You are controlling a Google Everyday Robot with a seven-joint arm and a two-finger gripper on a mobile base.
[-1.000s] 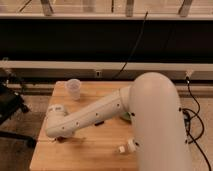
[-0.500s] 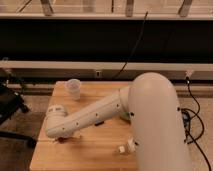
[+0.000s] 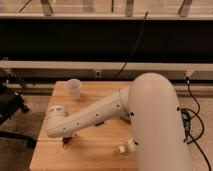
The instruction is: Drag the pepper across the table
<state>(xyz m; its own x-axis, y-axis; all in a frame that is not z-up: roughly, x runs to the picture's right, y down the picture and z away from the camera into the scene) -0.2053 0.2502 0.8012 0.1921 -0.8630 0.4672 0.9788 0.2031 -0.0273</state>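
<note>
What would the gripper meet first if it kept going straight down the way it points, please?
Most likely the table, just below the gripper on its left side. A small dark bit, perhaps the pepper, shows at its tip, though I cannot tell.

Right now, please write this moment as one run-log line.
hand: low at table, near left edge | pepper: not clearly visible | cup: upright, far side

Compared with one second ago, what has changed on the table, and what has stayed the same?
Nothing visibly moved. The white robot arm still reaches over the light wooden table, with its gripper low above the front left part in the picture. The clear plastic cup at the back and the small white object in front stayed in place.
</note>
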